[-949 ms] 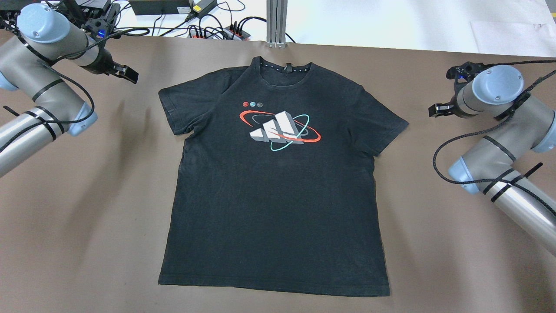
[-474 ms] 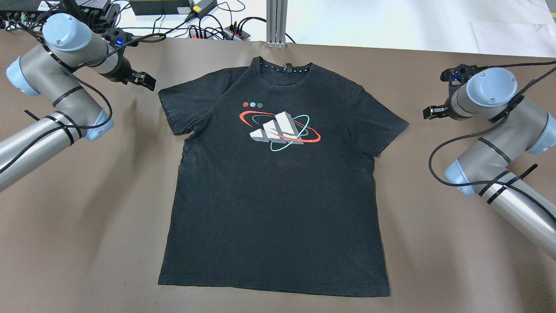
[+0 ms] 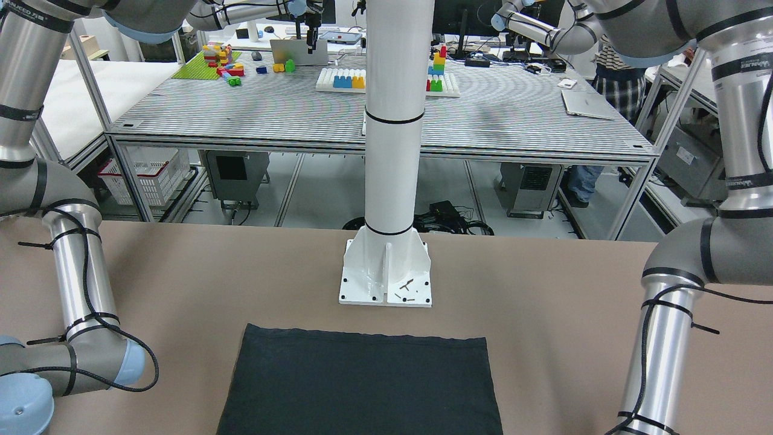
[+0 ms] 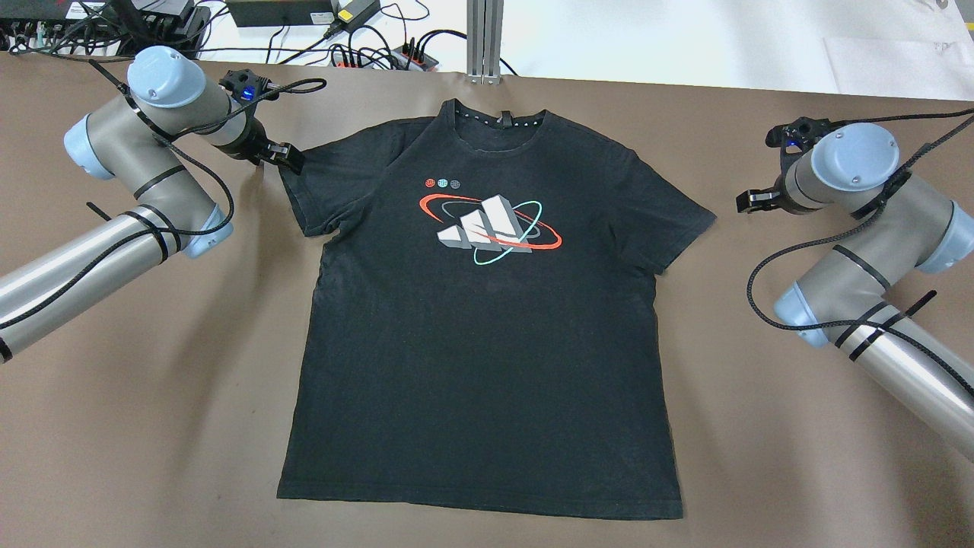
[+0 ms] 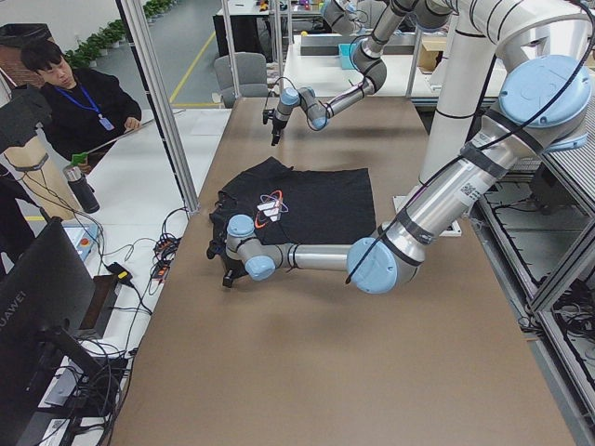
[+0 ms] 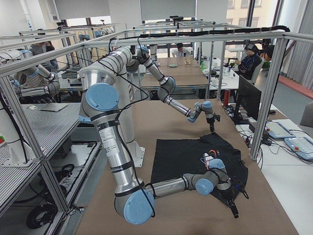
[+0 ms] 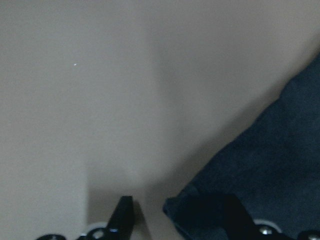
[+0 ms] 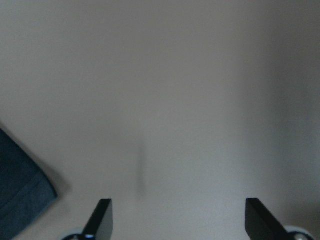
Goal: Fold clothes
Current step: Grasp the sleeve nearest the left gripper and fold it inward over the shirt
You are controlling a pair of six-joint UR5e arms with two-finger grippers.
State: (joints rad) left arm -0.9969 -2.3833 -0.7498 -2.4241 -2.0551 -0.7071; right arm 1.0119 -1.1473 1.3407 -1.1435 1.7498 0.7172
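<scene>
One black T-shirt (image 4: 479,342) lies flat on the table (image 4: 152,426). Two grippers, both spread wide: left gripper (image 4: 295,160) at one sleeve's edge, a finger lost against the dark fabric; right gripper (image 4: 744,200) beside the other sleeve.

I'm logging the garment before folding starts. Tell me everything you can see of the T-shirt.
The T-shirt is black, soft-looking fabric, short-sleeved, with a round collar and a red, teal and grey-white chest print. It lies flat, unfolded, print up on the brown table, collar away from the robot. The open left gripper is at one sleeve corner; contact is unclear. The right gripper stands clear.
</scene>
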